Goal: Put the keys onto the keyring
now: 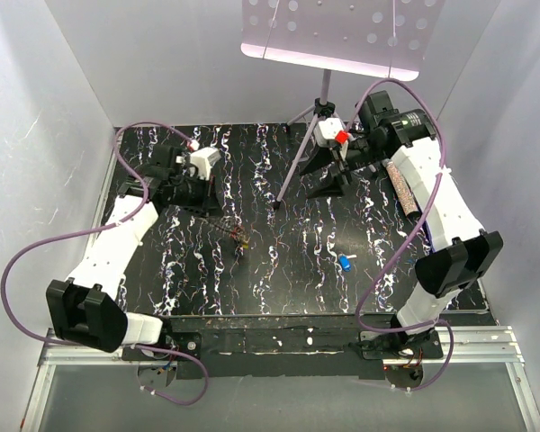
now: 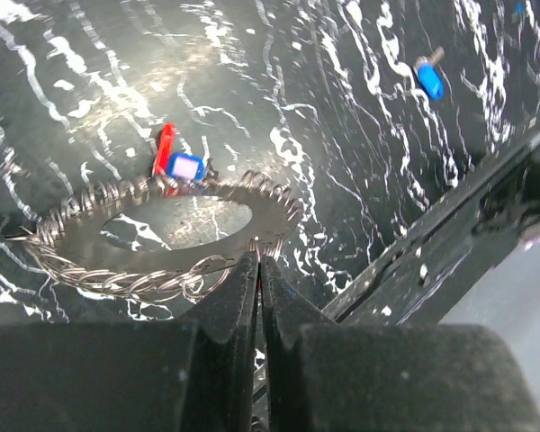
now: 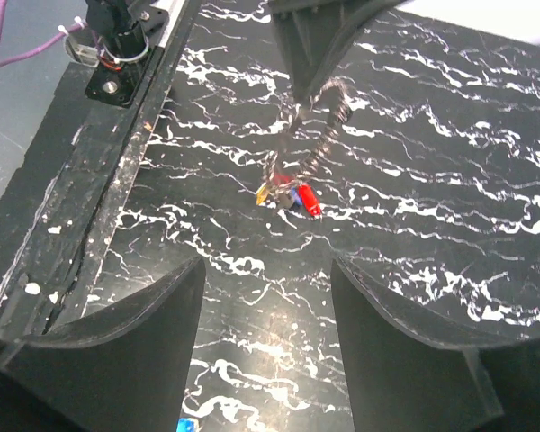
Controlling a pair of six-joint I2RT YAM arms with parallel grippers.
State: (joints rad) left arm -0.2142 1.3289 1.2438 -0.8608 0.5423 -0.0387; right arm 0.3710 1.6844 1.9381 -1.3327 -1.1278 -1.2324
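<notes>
The keyring (image 2: pixel 83 243), a grey ring with wire coils round its edge, hangs from my left gripper (image 2: pixel 259 258), which is shut on its rim. Red (image 2: pixel 165 146) and blue (image 2: pixel 185 166) keys hang at its far side. In the right wrist view the keyring (image 3: pixel 304 144) dangles from the left gripper (image 3: pixel 308 85) with yellow (image 3: pixel 265 194), blue (image 3: pixel 295 196) and red (image 3: pixel 311 201) keys at its bottom, just above the table. A loose blue key (image 1: pixel 345 262) lies on the table, right of the keyring (image 1: pixel 235 236). My right gripper (image 3: pixel 265 301) is open and empty, some way back from the ring.
A thin tripod (image 1: pixel 299 157) carrying a perforated plate (image 1: pixel 342 31) stands at the back middle, beside the right gripper (image 1: pixel 328 180). A speckled tube (image 1: pixel 401 186) lies along the right arm. The black base rail (image 1: pixel 270 335) runs along the near edge. White walls enclose the table.
</notes>
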